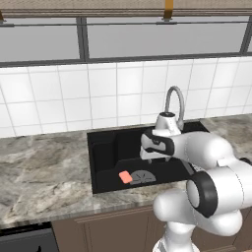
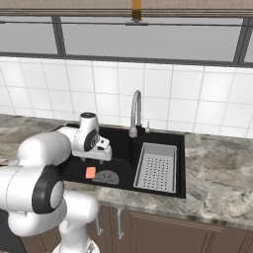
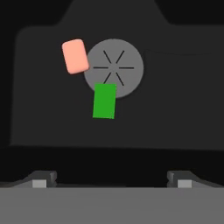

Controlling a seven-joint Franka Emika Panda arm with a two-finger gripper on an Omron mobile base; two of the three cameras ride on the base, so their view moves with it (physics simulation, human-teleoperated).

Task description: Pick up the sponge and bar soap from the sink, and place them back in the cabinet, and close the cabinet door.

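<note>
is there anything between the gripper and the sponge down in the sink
Nothing visible. In the hand view the open gripper looks straight at the sponge, which overlaps the drain; the bar soap lies off to one side.

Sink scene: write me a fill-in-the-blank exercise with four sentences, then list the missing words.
1. The bar soap and the sponge both lie in the black ____.
2. In the hand view, the sponge overlaps the edge of the round grey ____.
3. The sponge's visible top is ____.
4. The pincer hovers above the sink with its fingertips ____.

Missing words: sink; drain; green; apart
</note>
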